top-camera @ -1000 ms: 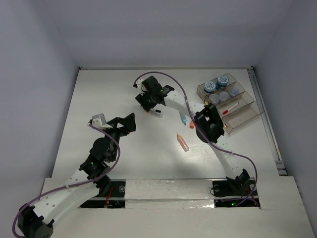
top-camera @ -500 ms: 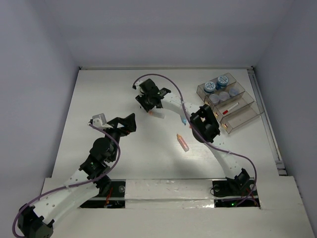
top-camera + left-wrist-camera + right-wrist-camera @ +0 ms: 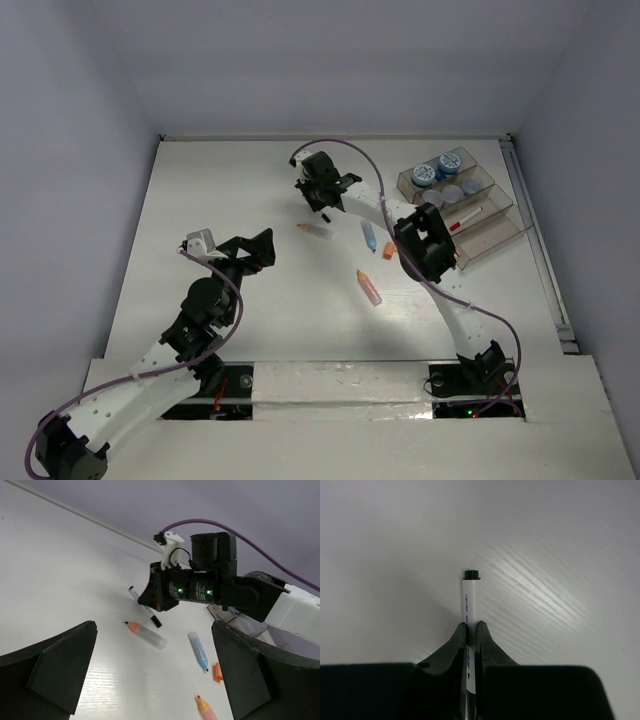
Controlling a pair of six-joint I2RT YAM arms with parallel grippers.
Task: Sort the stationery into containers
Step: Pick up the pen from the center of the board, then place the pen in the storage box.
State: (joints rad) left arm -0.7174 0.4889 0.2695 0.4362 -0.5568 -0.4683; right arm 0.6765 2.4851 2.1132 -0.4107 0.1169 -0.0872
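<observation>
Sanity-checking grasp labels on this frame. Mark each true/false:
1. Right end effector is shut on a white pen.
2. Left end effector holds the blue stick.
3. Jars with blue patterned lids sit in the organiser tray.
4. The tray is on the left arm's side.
1. The right end effector is shut on a white pen. True.
2. The left end effector holds the blue stick. False: it is open and empty, and the blue stick lies on the table.
3. Jars with blue patterned lids sit in the organiser tray. True.
4. The tray is on the left arm's side. False: it sits at the far right.
</observation>
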